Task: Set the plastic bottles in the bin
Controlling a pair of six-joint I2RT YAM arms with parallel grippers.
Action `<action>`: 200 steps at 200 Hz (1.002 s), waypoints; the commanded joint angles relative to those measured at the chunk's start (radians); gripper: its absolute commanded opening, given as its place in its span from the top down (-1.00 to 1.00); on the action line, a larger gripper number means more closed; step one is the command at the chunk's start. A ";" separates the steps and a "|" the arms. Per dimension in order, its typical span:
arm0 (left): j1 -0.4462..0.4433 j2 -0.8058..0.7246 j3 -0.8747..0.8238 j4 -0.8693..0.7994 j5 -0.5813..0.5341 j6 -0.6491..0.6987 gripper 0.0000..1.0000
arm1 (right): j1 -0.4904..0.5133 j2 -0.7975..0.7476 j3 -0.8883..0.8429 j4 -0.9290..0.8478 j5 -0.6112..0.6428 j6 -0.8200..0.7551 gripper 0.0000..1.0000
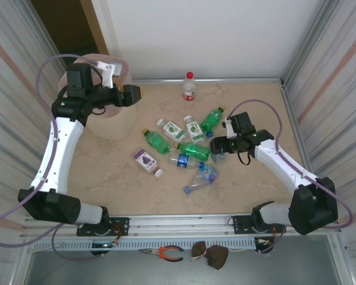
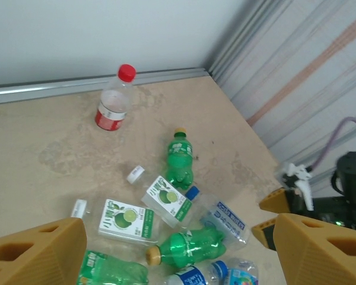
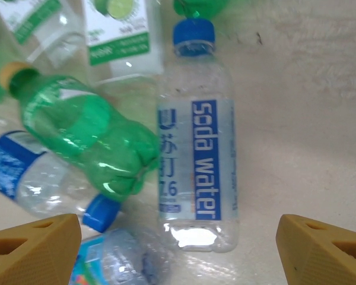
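The left end effector (image 1: 135, 94) hangs released, its fingers spread with nothing between them, just beside the tall translucent pinkish-beige plastic bin (image 1: 114, 122) at the far left. The small green and clear plastic bottles (image 1: 193, 150) lie heaped in the middle of the beige tabletop (image 1: 107, 184). One red-capped clear bottle (image 1: 189, 87) stands upright near the back edge. The right end effector (image 1: 218, 147), fingers apart and gripping nothing, hovers over a clear blue-capped soda water bottle (image 3: 196, 166) lying flat.

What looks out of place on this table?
The plastic bottles lie on their sides in a loose heap mid-table, while one red-capped bottle stands upright alone by the far wall. Orange-handled pliers lie on the front ledge, apart from the rest.
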State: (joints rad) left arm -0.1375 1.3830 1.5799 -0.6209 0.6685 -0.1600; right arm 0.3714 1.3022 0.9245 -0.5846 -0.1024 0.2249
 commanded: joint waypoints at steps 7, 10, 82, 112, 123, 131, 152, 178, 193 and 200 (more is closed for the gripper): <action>-0.049 -0.025 -0.030 0.034 -0.025 -0.026 -0.66 | -0.003 0.075 -0.008 -0.001 0.047 -0.033 -0.67; -0.052 -0.025 -0.029 0.030 -0.028 -0.026 -0.66 | -0.003 0.081 -0.006 0.001 0.047 -0.033 -0.66; -0.111 -0.038 -0.066 0.044 -0.057 -0.033 -0.66 | 0.005 0.218 0.020 0.028 0.058 -0.050 -0.63; -0.113 -0.034 -0.069 0.047 -0.054 -0.034 -0.66 | 0.008 0.267 0.023 0.042 0.059 -0.051 -0.60; -0.115 -0.032 -0.069 0.046 -0.053 -0.033 -0.66 | 0.009 0.279 0.023 0.045 0.059 -0.050 -0.58; -0.115 -0.033 -0.067 0.048 -0.052 -0.033 -0.66 | 0.009 0.289 0.024 0.047 0.061 -0.050 -0.57; -0.115 -0.030 -0.069 0.047 -0.049 -0.032 -0.66 | 0.011 0.308 0.022 0.054 0.063 -0.050 -0.55; -0.115 -0.028 -0.073 0.052 -0.047 -0.034 -0.66 | 0.012 0.328 0.024 0.055 0.067 -0.050 -0.49; -0.115 -0.029 -0.075 0.051 -0.046 -0.032 -0.66 | 0.014 0.334 0.027 0.055 0.070 -0.049 -0.47; -0.116 -0.030 -0.076 0.052 -0.047 -0.030 -0.66 | 0.014 0.337 0.029 0.055 0.071 -0.047 -0.46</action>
State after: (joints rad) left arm -0.2443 1.3796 1.5093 -0.5896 0.6170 -0.1852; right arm 0.3794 1.6211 0.9237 -0.5262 -0.0486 0.1905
